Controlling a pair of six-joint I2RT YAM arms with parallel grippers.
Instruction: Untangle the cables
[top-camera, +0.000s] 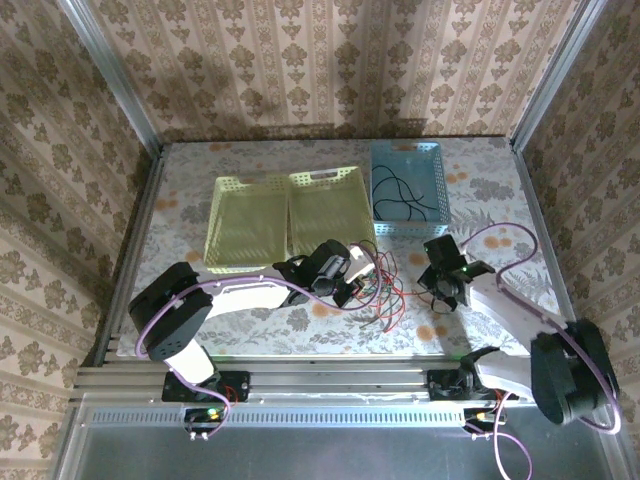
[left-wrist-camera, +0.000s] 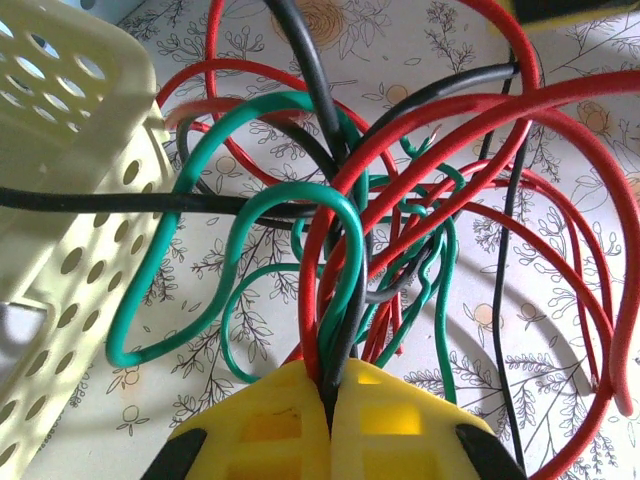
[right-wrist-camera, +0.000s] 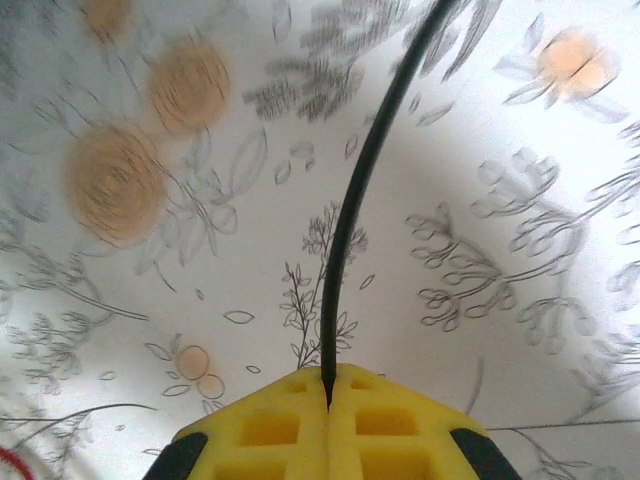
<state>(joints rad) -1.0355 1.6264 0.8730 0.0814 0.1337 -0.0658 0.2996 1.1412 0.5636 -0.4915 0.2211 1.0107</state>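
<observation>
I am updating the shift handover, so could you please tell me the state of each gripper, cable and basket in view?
Left gripper: shut on tangle of thin red, green and black cables.
Right gripper: shut on single thin black cable.
Leftmost pale yellow perforated plastic basket: upright, empty.
Middle pale yellow perforated plastic basket: upright, empty.
Light blue perforated plastic basket: upright, holding loose black cable.

White-shelled left arm (top-camera: 245, 292) and right arm (top-camera: 505, 310), black joints (top-camera: 565, 375), lilac cables (top-camera: 505, 229) (looping), yellow gridded jaws.
</observation>
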